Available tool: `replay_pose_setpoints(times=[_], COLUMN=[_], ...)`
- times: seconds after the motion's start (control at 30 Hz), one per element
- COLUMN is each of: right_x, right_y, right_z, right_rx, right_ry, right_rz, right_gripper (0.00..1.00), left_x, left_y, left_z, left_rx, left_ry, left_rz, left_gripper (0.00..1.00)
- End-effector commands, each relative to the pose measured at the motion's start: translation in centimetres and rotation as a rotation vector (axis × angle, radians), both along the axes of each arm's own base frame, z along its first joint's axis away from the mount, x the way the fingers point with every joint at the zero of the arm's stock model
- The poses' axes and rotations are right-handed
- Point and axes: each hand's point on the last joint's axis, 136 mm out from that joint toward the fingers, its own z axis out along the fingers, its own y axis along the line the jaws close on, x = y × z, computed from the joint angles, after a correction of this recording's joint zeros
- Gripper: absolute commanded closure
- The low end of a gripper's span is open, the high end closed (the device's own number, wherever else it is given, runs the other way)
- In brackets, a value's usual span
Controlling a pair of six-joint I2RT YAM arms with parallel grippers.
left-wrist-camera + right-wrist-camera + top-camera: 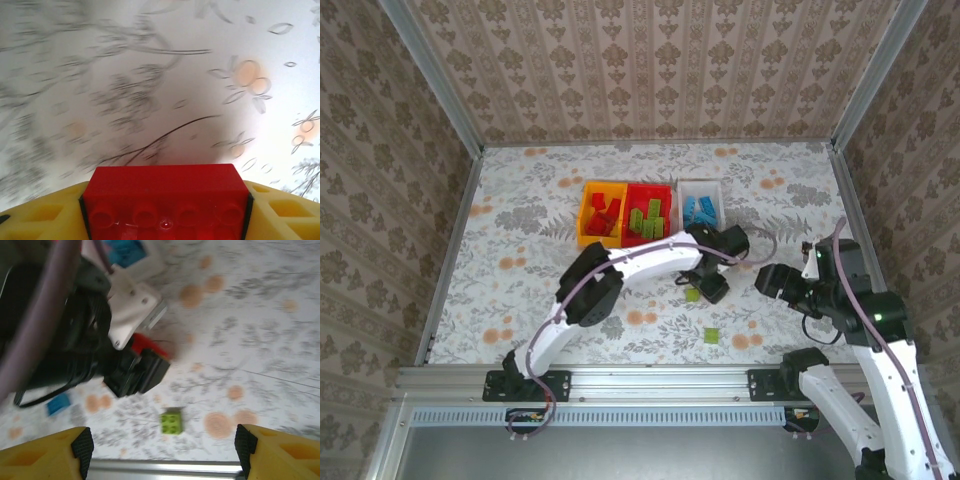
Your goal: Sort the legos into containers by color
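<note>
A red lego [165, 197], studs toward the camera, sits between the yellow fingers of my left gripper [165, 220], touching both pads, just above the floral table. The top view has that gripper [717, 288] in front of the containers: orange-yellow [582, 215] with red legos, red [671, 200] with green ones, white [720, 200] with blue ones. Two green legos [692, 293] [712, 336] lie loose near it. My right gripper [165, 445] hangs open above a green lego [171, 421], facing the left gripper's black body [135, 375] and its red lego [145, 346]. A blue lego [59, 403] lies further left.
The metal rail [650, 380] runs along the near edge of the table. Patterned walls close in the table on three sides. The left arm's white link [650, 258] stretches across the middle in front of the bins.
</note>
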Motion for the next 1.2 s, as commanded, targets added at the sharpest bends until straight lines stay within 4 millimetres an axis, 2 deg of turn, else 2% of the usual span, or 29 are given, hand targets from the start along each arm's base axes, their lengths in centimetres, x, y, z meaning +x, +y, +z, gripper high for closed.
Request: replay_pose_setpoints(times=[0.0, 0.13, 0.27, 0.4, 0.5, 0.67, 0.83, 1.0, 1.17], right_x=[0.2, 2.0, 5.1, 7.0, 8.1, 10.2, 11.1, 11.5, 11.3], right_y=[3.7, 5.1, 6.4, 10.4, 13.3, 16.0, 17.5, 18.2, 18.8], right_z=[3.8, 4.7, 5.6, 4.9, 4.2, 3.4, 2.6, 1.6, 0.7], right_rx=[0.163, 0.201, 0.177, 0.100, 0.087, 0.085, 0.059, 0.048, 0.031], right_ry=[-0.147, -0.219, -0.270, -0.270, -0.259, -0.239, -0.209, -0.176, -0.148], right_rz=[0.184, 0.254, 0.287, 0.397, 0.456, 0.498, 0.550, 0.571, 0.598], right_gripper=[0.22, 0.23, 0.23, 0.23, 0.23, 0.22, 0.22, 0.22, 0.21], left_x=[3.8, 6.7, 9.8, 13.1, 15.3, 19.2, 21.8, 22.8, 22.7], left_y=[2.3, 7.3, 13.1, 18.8, 21.4, 23.5, 23.6, 23.4, 23.7], left_z=[7.2, 10.2, 12.7, 13.9, 13.6, 11.4, 9.2, 7.5, 7.8], left_rx=[-0.128, -0.143, -0.148, -0.131, -0.119, -0.079, -0.062, -0.027, -0.017], left_ry=[-0.081, -0.103, -0.137, -0.173, -0.185, -0.189, -0.171, -0.148, -0.151], left_rz=[0.156, 0.286, 0.414, 0.529, 0.588, 0.642, 0.668, 0.667, 0.671], left_gripper=[0.41, 0.41, 0.40, 0.41, 0.40, 0.39, 0.37, 0.30, 0.20])
